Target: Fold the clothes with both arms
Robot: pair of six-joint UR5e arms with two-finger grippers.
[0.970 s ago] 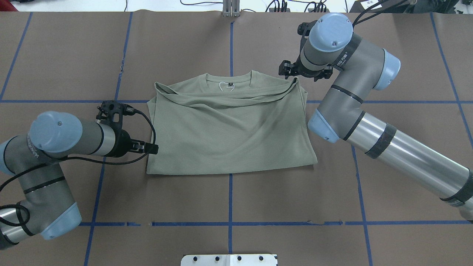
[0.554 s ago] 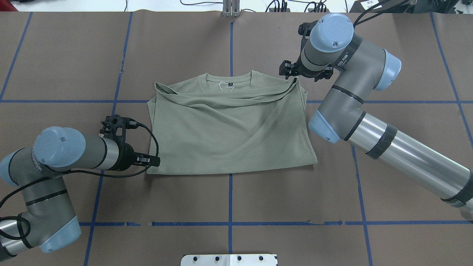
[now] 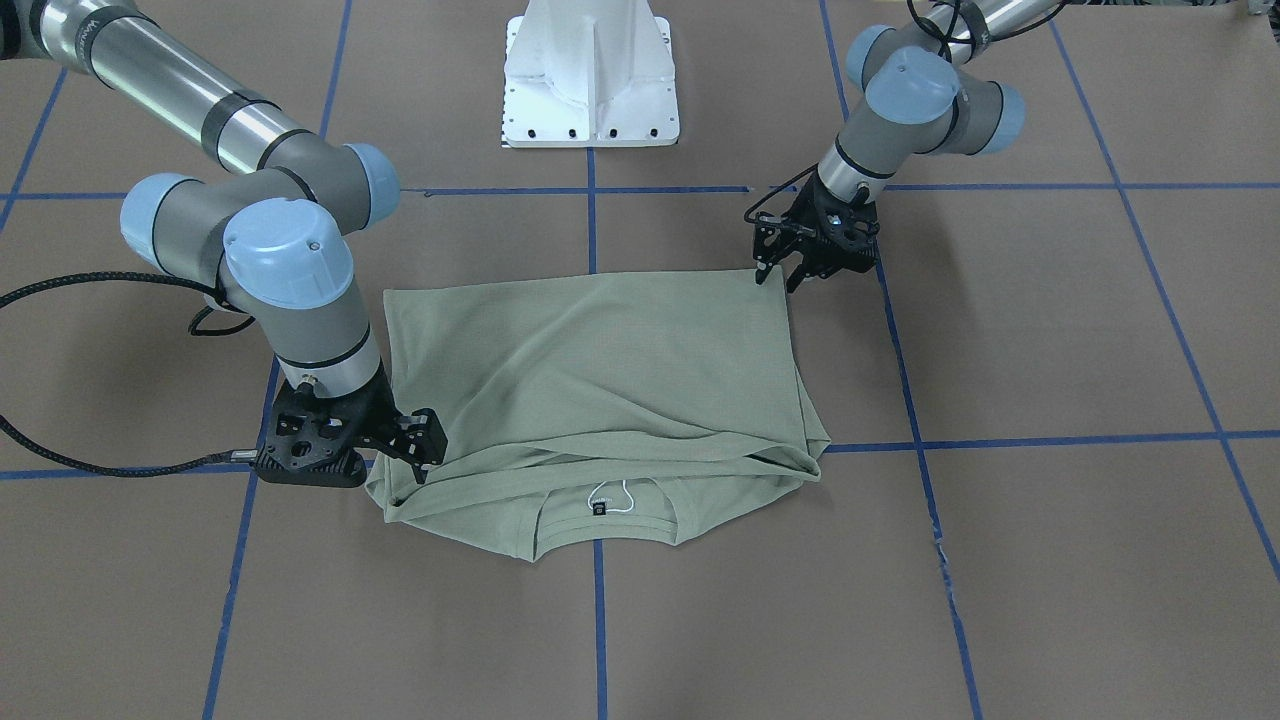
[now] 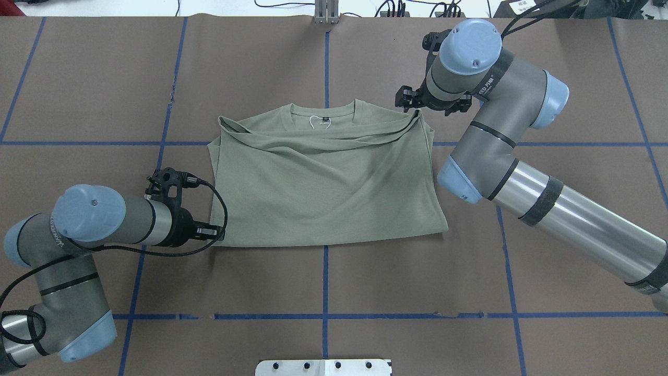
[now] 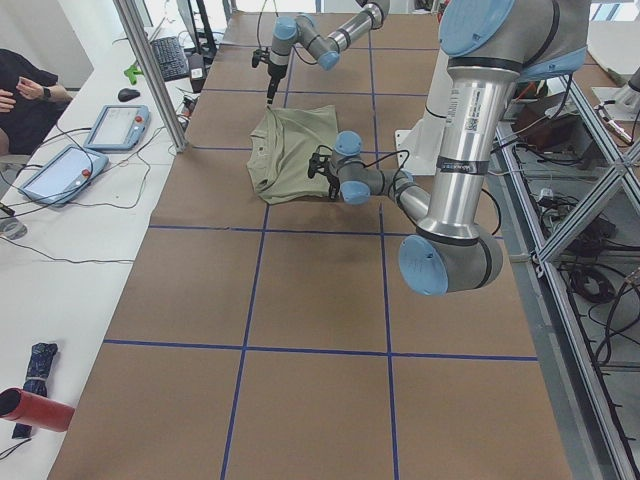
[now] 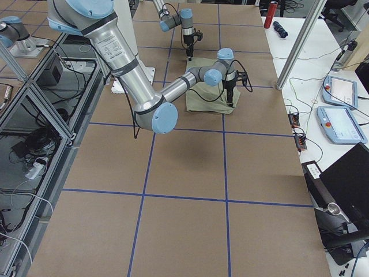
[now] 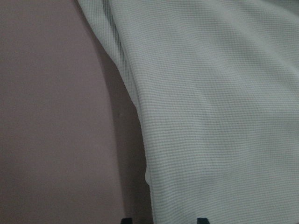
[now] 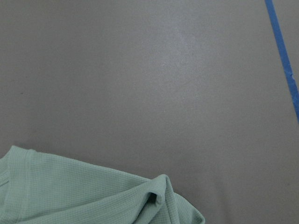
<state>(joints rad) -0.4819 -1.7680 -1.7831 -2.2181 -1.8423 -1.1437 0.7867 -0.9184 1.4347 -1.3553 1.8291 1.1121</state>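
The pale green shirt (image 4: 323, 183) lies folded in the middle of the brown table, neckline and tag at the far side. My left gripper (image 4: 218, 232) is open at the shirt's near left corner (image 3: 770, 285). In the left wrist view its two tips sit apart on either side of the cloth edge (image 7: 145, 177). My right gripper (image 3: 428, 452) stands at the far right shoulder corner with its fingers apart and holds nothing. The right wrist view shows that corner (image 8: 159, 191) lying free on the table.
The white pedestal base (image 3: 590, 70) stands at the robot's side of the table. Blue tape lines (image 4: 325, 282) cross the brown cover. Beside the table, the exterior left view shows a seated person (image 5: 25, 85), two tablets (image 5: 60, 170) and a red bottle (image 5: 35, 408).
My left arm slid along the shirt's left edge toward the robot's side, ending at the near left corner. The right arm stayed where it was at the shoulder corner.
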